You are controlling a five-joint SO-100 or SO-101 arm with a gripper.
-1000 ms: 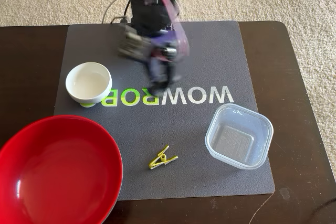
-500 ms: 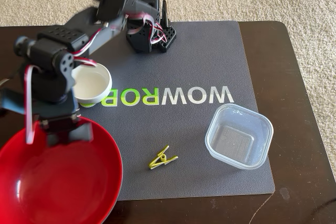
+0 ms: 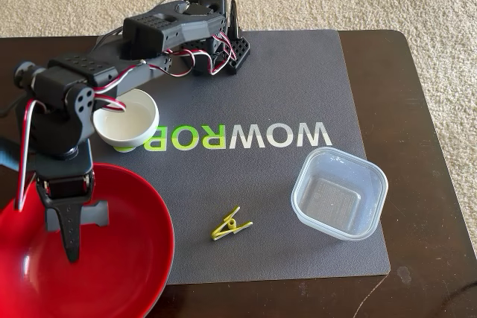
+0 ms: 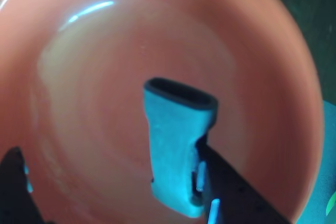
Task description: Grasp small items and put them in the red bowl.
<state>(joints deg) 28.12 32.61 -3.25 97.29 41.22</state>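
Observation:
The red bowl [image 3: 112, 273] fills the bottom left corner of the fixed view. My gripper [image 3: 83, 234] hangs over its left half, pointing down, jaws apart. In the wrist view the bowl's inside [image 4: 105, 51] fills the frame. There a small oblong block [image 4: 176, 145], tinted blue, lies against my right finger [image 4: 236, 192]. The left finger [image 4: 16, 182] stands far off, so the gripper [image 4: 110, 150] is open. I cannot tell whether the block rests on the bowl. On the mat lie a yellow-green clothespin [image 3: 231, 223], a white bowl [image 3: 127, 118] and a clear container [image 3: 339, 193].
A grey mat [image 3: 283, 80] with lettering covers most of the dark table [image 3: 417, 109]. The arm's base [image 3: 216, 42] stands at the mat's far edge, and the arm reaches across over the white bowl's left rim. Carpet lies beyond the table.
The arm has swung from the mat's far middle over to the left and now hangs above the red bowl. In the last half second the gripper moved further over the bowl.

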